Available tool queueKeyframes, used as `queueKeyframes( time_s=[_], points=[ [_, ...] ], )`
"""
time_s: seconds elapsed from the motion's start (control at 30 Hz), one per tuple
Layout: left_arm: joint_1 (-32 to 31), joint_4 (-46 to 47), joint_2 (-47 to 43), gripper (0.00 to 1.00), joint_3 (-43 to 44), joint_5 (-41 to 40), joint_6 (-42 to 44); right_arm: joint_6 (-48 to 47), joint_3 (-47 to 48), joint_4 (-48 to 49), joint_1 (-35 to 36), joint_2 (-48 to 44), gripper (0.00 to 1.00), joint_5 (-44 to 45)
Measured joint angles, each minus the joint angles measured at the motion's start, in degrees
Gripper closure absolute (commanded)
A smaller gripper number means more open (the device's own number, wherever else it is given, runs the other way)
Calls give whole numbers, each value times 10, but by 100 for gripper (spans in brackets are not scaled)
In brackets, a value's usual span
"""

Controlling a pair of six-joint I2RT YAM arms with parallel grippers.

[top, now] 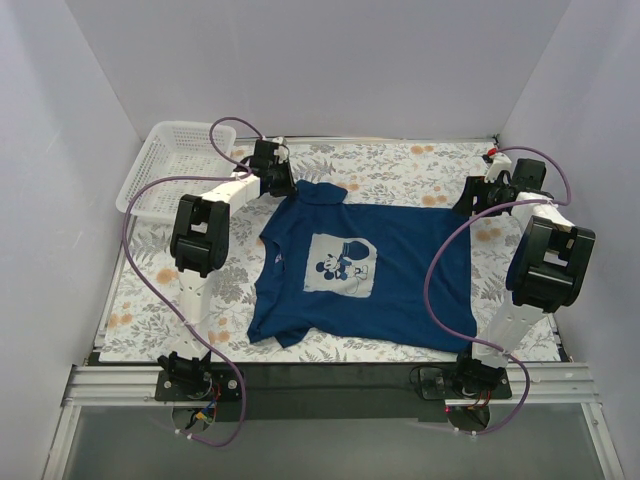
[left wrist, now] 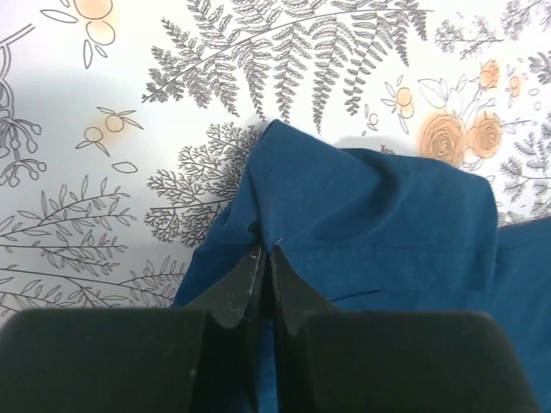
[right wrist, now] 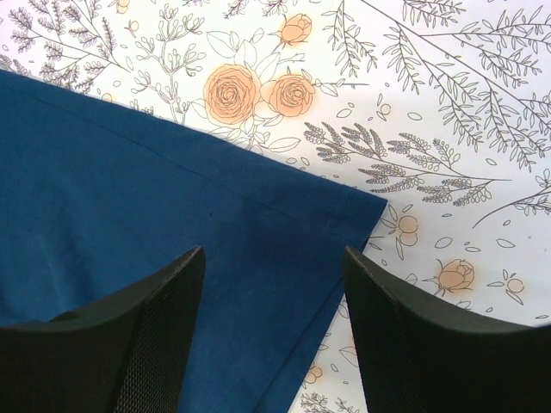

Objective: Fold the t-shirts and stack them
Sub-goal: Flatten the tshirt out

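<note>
Left end effector (left wrist: 265,258) is clamped on a raised fold at the sleeve edge of the t-shirt (top: 400,270), with only a thin nip of cloth between the tips. Right end effector (right wrist: 271,258) has its jaws apart over the hem corner, gripping nothing. The shirt lies flat, print up, on the desk (top: 400,160), spread between the two. Risk: the nip may slip on lifting, or a one-sided pull may drag and bunch the cloth. The long axis runs from the left end effector to the right one, collar end by the left, hem beneath the right.

navy t-shirt (top: 410,270) with grey print (top: 340,262), floral table cover (top: 400,170)
</note>
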Motion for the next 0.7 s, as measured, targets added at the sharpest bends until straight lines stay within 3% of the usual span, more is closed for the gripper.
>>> queueKeyframes(
  time_s=[0.13, 0.17, 0.4, 0.7],
  points=[
    [0, -5, 0, 96, 4, 5, -18, -2, 0, 0, -1, 0, 40, 0],
    [1, -7, 0, 90, 5, 6, -23, -3, 0, 0, -1, 0, 39, 0],
    [16, -23, -4, 71, 12, 18, -49, -9, 0, 0, -5, 0, 39, -4],
    [38, -41, -4, 71, 19, 42, -65, -12, 0, 0, -7, 0, 39, -7]
  ],
)
